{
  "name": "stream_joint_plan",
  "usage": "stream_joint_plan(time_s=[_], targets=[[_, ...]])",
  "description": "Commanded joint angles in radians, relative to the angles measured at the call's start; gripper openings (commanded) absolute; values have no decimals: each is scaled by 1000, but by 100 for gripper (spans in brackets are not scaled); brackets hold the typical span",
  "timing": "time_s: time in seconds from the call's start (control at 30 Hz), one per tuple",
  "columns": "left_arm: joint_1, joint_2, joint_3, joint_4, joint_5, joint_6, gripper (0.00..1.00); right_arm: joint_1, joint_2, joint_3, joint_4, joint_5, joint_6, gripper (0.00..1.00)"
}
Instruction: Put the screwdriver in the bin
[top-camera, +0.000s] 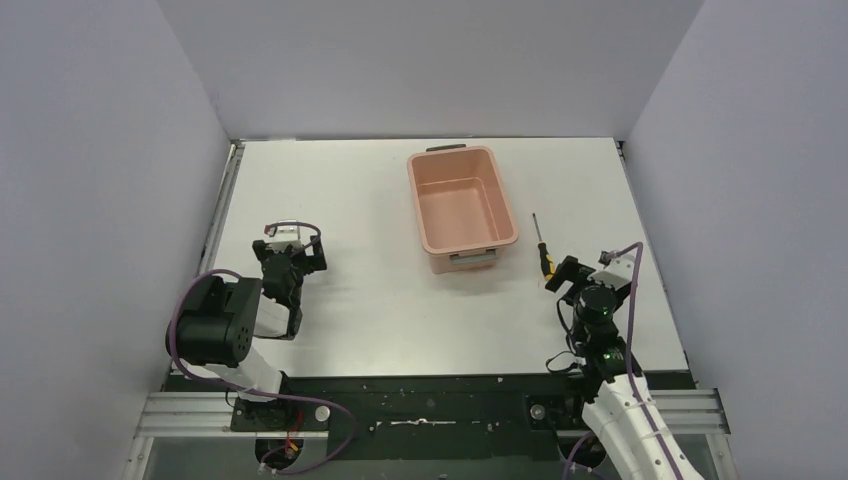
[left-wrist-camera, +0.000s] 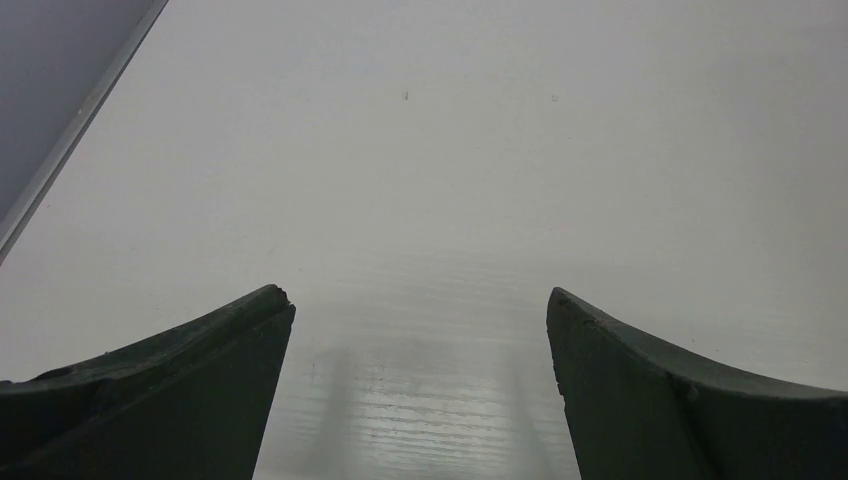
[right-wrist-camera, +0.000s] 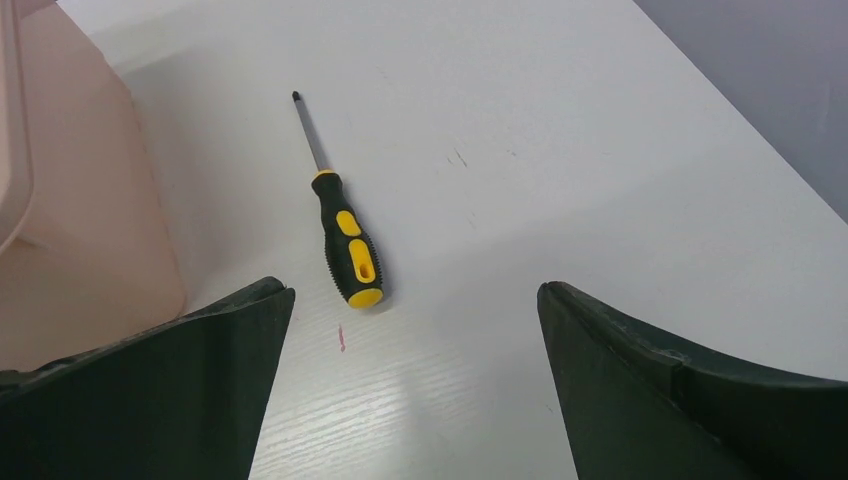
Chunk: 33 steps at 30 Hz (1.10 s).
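Note:
The screwdriver (top-camera: 541, 250) lies flat on the white table just right of the bin (top-camera: 461, 207), its yellow-and-black handle toward the arms and its thin dark shaft pointing away. In the right wrist view the screwdriver (right-wrist-camera: 342, 230) rests a little ahead of the fingertips, nearer the left finger, with the bin wall (right-wrist-camera: 70, 220) on the left. My right gripper (top-camera: 567, 276) is open and holds nothing, close behind the handle. My left gripper (top-camera: 290, 262) is open over bare table at the left, far from both objects.
Grey walls enclose the table on three sides. A metal rail (top-camera: 222, 215) runs along the table's left edge. A small pink mark (right-wrist-camera: 341, 338) sits on the table just below the screwdriver handle.

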Motion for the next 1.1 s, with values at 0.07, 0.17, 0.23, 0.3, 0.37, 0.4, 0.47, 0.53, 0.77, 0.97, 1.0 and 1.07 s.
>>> stream_joint_plan(time_s=[0.07, 0.17, 0.23, 0.3, 0.37, 0.4, 0.47, 0.53, 0.77, 0.97, 1.0, 1.07], targets=[[5, -7, 0, 28, 14, 11, 97, 1, 97, 159, 39, 3, -12, 100], [5, -7, 0, 28, 13, 11, 97, -1, 221, 335, -51, 6, -37, 100], [5, -6, 0, 27, 14, 10, 97, -1, 355, 514, -150, 28, -49, 100], [6, -7, 0, 27, 14, 10, 97, -6, 490, 683, -260, 12, -74, 100], [5, -7, 0, 27, 14, 11, 97, -15, 636, 845, -389, -25, -94, 100], [5, -7, 0, 28, 13, 11, 97, -20, 705, 917, -449, -46, -103, 100], [5, -6, 1, 28, 13, 11, 97, -35, 844, 1045, -547, -90, -122, 100], [5, -7, 0, 27, 14, 10, 97, -65, 957, 1123, -600, -147, -137, 100], [5, -6, 1, 27, 14, 10, 97, -114, 1241, 1171, -612, -358, -152, 89], [5, -6, 0, 28, 14, 11, 97, -114, 1334, 1072, -564, -398, -173, 75], [6, -7, 2, 28, 14, 11, 97, -114, 1346, 1054, -558, -392, -176, 74], [6, -7, 0, 27, 14, 11, 97, -114, 1367, 1028, -552, -358, -180, 70]])
